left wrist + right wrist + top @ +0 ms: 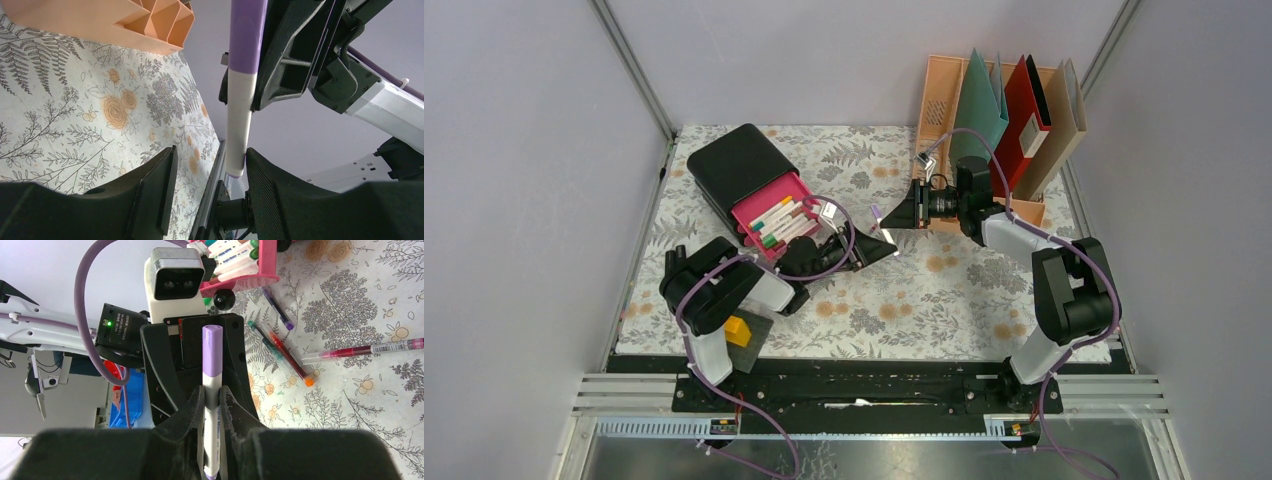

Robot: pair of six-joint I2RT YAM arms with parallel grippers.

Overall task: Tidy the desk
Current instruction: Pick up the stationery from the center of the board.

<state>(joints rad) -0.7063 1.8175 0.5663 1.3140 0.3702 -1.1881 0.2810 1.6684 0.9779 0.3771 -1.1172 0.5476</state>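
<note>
The bench, covered in a pale cloth printed with grey ferns and orange flowers, lay under a black drawer box and spread out from it to the right and front. The box's pink drawer stood pulled out, filled with markers lying side by side. To the right of the drawer box and above the cloth, the right jaws were clenched on a white marker with a purple cap, gripping its white barrel with the cap end pointing toward the box. The left jaws, reaching out from beside the open drawer, stood released on either side of that marker's uncapped end, with one side close against it and a clear gap on the other. Several loose pens lay on the cloth near the drawer, among them a red pen, a purple pen and an orange-tipped pen. Far to the right of the drawer box, a peach file rack held a teal folder and a red folder upright. In front of the box, a yellow block sat beside the left arm.
</note>
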